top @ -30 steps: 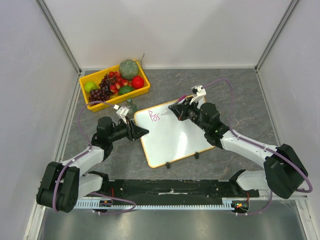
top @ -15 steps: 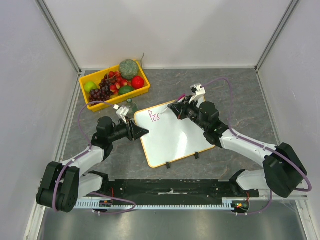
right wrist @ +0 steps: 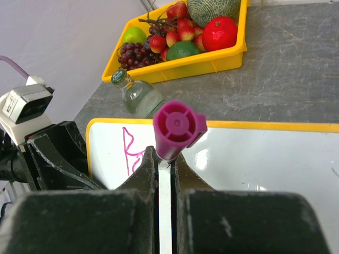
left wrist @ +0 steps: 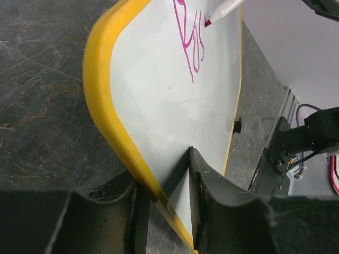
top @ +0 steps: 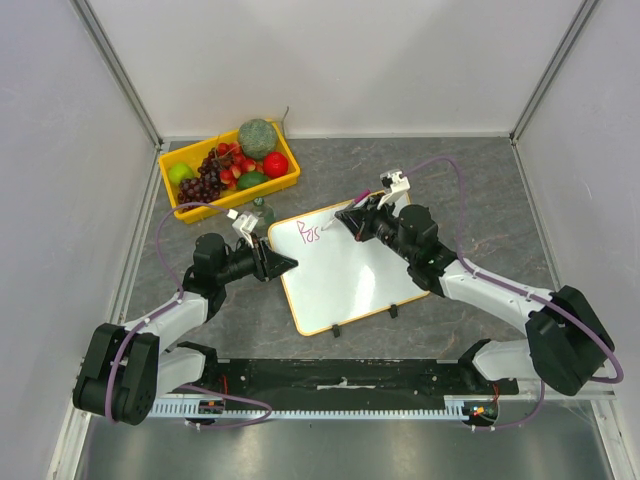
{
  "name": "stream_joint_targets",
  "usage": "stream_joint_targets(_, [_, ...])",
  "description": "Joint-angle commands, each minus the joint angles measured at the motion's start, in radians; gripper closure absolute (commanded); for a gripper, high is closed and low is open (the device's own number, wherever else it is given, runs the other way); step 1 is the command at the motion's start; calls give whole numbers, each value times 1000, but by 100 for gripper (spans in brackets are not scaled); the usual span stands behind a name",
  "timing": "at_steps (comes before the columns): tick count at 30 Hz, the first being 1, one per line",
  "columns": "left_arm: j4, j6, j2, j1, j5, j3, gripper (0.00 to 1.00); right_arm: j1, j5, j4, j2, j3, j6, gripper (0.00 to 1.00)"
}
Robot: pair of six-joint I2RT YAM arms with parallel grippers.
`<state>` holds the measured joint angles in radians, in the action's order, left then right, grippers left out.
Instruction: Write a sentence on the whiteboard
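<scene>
Now our left hand (top: pixel 281 264) clamps the left edge of the whiteboard (top: pixel 345 280), which is tilted up off the desk (top: pixel 470 190) near the tray (top: pixel 240 203). Our right hand (top: pixel 352 216) is closed on a marker (right wrist: pixel 177 127), its tip at the sentence (left wrist: pixel 189 45), 3 pink letters reading "Pos".

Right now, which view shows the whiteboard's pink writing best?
The left wrist view: the pink writing is large and sharp. The top external view shows it whole but tiny. The right wrist view shows only the first letter; the right claw and marker hide the rest.
</scene>
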<state>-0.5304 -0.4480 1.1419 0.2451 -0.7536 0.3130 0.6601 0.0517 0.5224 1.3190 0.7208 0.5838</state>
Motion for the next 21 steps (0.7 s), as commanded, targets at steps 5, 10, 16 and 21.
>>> stream_joint_targets(5, [27, 77, 9, 11, 11, 1, 98, -1, 13, -15, -33, -63, -19, 100])
stream_joint_targets(10, [27, 75, 12, 11, 11, 1, 98, -2, 16, -18, -44, -41, -19, 100])
stream_joint_targets(16, [27, 77, 15, 11, 11, 1, 98, -2, 49, -18, -84, 19, 25, 100])
stream_joint_targets(21, [27, 75, 15, 11, 10, 1, 98, -2, 39, -30, -78, 80, 27, 100])
